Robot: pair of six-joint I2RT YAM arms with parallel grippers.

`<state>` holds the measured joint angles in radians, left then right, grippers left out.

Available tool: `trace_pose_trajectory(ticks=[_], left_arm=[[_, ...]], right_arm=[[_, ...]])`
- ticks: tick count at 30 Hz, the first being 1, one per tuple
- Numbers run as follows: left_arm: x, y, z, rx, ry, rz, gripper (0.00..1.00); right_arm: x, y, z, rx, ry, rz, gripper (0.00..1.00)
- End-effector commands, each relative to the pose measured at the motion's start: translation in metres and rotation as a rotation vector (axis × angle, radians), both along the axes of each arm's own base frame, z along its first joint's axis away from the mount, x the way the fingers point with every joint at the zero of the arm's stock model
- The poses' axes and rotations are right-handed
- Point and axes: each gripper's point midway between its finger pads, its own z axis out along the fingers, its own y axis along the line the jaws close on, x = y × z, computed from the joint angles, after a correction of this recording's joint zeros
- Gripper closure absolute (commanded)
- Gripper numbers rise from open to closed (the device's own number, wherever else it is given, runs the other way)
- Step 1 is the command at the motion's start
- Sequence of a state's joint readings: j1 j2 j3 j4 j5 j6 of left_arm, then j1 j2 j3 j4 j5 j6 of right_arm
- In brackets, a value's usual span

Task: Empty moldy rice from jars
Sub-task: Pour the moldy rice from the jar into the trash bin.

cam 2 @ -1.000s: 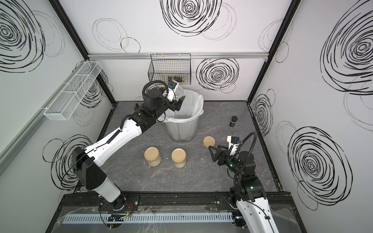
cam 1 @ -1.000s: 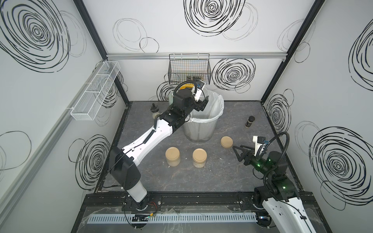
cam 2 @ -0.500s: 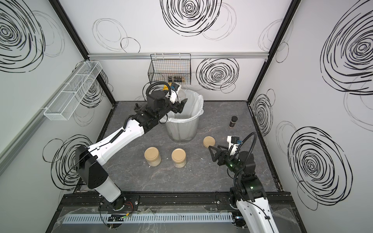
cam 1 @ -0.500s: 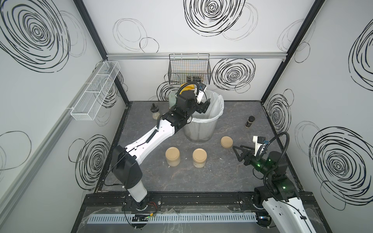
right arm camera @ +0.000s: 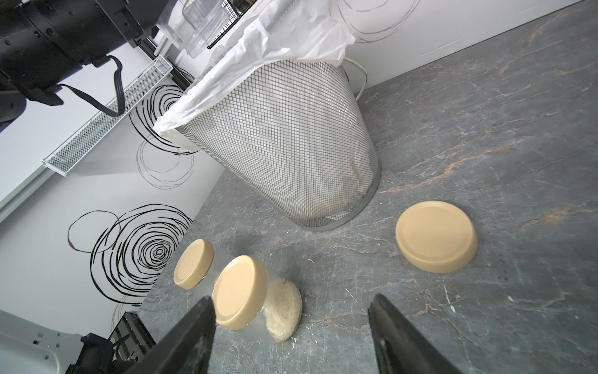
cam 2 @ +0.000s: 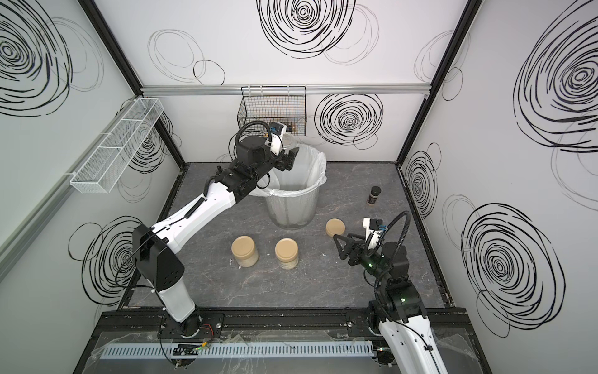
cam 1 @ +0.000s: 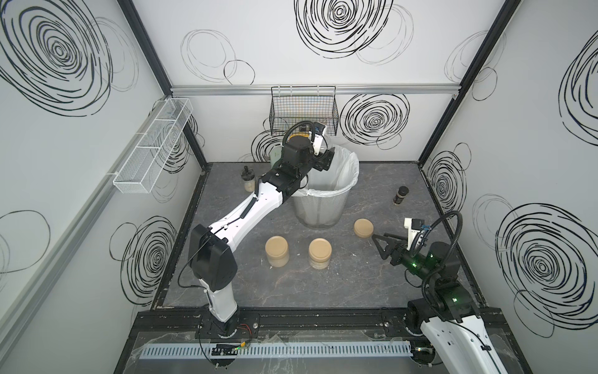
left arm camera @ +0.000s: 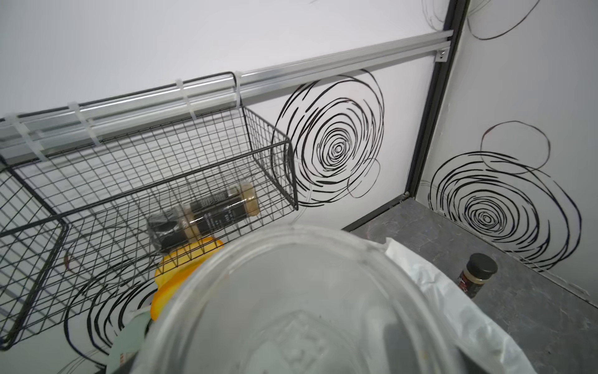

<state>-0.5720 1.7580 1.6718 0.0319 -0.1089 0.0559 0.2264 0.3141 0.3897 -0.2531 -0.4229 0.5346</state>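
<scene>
**Open jar held over bin; two closed jars waiting**

The left arm's elbow has swung slightly inward since a second ago; all else is unmoved. The left gripper (cam 2: 287, 159) is clamped on the open jar (left arm camera: 291, 307), clear and showing no grains, above the lined mesh bin (cam 1: 320, 207). The right gripper (cam 1: 379, 246) hangs with jaws apart and empty, near the loose tan lid (cam 1: 363, 228). The two closed jars (cam 1: 277, 251) (cam 1: 320, 253) stand on the table (cam 1: 356, 291), and off-white rice (right arm camera: 283, 311) is heaped inside one. The dark label on the bottle (left arm camera: 204, 217) in the basket (left arm camera: 97, 181) is unreadable.
</scene>
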Motion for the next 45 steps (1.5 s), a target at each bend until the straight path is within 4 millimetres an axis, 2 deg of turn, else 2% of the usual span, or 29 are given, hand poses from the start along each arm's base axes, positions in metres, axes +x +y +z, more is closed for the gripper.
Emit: trace_pose_trajectory(ticks=[1,2,4,5,8,10,13,18,20,23,24,27,29,34,38,39,42,43,45], left_arm=[[-0.034,-0.002,0.041,-0.125,-0.124,-0.043,0.33],[-0.031,0.001,0.039,-0.131,-0.127,-0.033,0.34],[-0.011,0.010,0.038,-0.147,-0.066,-0.013,0.34],[-0.005,0.012,0.045,-0.159,-0.046,-0.016,0.34],[-0.009,0.003,0.057,-0.167,-0.058,-0.045,0.34],[-0.010,-0.002,0.054,-0.181,-0.069,-0.060,0.34],[0.005,0.001,0.043,-0.225,-0.013,-0.044,0.36],[-0.023,-0.016,0.051,-0.238,-0.047,-0.095,0.35],[-0.011,-0.012,0.060,-0.279,-0.062,-0.085,0.36],[0.016,-0.012,0.058,-0.292,0.016,-0.082,0.37],[0.016,-0.014,0.058,-0.293,0.026,-0.090,0.37],[-0.008,-0.026,0.058,-0.274,-0.006,-0.114,0.36],[-0.019,-0.026,0.064,-0.295,-0.054,-0.129,0.36],[0.011,-0.011,0.064,-0.298,0.018,-0.090,0.37],[-0.016,-0.020,0.064,-0.290,-0.043,-0.117,0.37],[-0.015,-0.017,0.063,-0.292,-0.056,-0.106,0.37],[0.008,-0.002,0.056,-0.334,0.023,-0.086,0.38],[0.009,-0.001,0.055,-0.338,0.036,-0.089,0.38],[-0.003,-0.007,0.058,-0.331,0.007,-0.102,0.38]], right_arm=[[0.001,-0.001,0.007,0.012,-0.026,-0.011,0.24],[0.001,0.000,0.007,0.019,-0.025,-0.006,0.24],[0.001,0.002,0.008,0.025,-0.026,0.008,0.24],[0.001,0.002,0.008,0.023,-0.025,0.010,0.24],[0.003,0.000,0.007,0.008,-0.025,-0.002,0.24],[0.004,-0.001,0.008,0.010,-0.033,-0.013,0.24],[0.004,0.001,0.011,0.032,-0.040,-0.004,0.24],[0.003,-0.003,0.012,-0.012,-0.041,-0.017,0.23],[0.004,-0.004,0.013,-0.022,-0.050,-0.021,0.23],[0.005,0.002,0.017,-0.011,-0.061,0.012,0.23],[0.005,0.003,0.017,-0.011,-0.056,0.019,0.23],[0.007,0.002,0.018,-0.031,-0.051,0.014,0.23],[0.007,0.000,0.020,-0.035,-0.061,0.002,0.23],[0.004,0.003,0.020,-0.024,-0.066,0.024,0.23],[0.003,-0.001,0.018,-0.030,-0.056,0.003,0.23],[0.003,-0.001,0.018,-0.026,-0.058,-0.001,0.23],[0.002,0.001,0.023,0.001,-0.067,0.011,0.23],[0.001,0.002,0.025,0.003,-0.066,0.017,0.23],[0.002,0.001,0.024,-0.003,-0.054,0.011,0.24]])
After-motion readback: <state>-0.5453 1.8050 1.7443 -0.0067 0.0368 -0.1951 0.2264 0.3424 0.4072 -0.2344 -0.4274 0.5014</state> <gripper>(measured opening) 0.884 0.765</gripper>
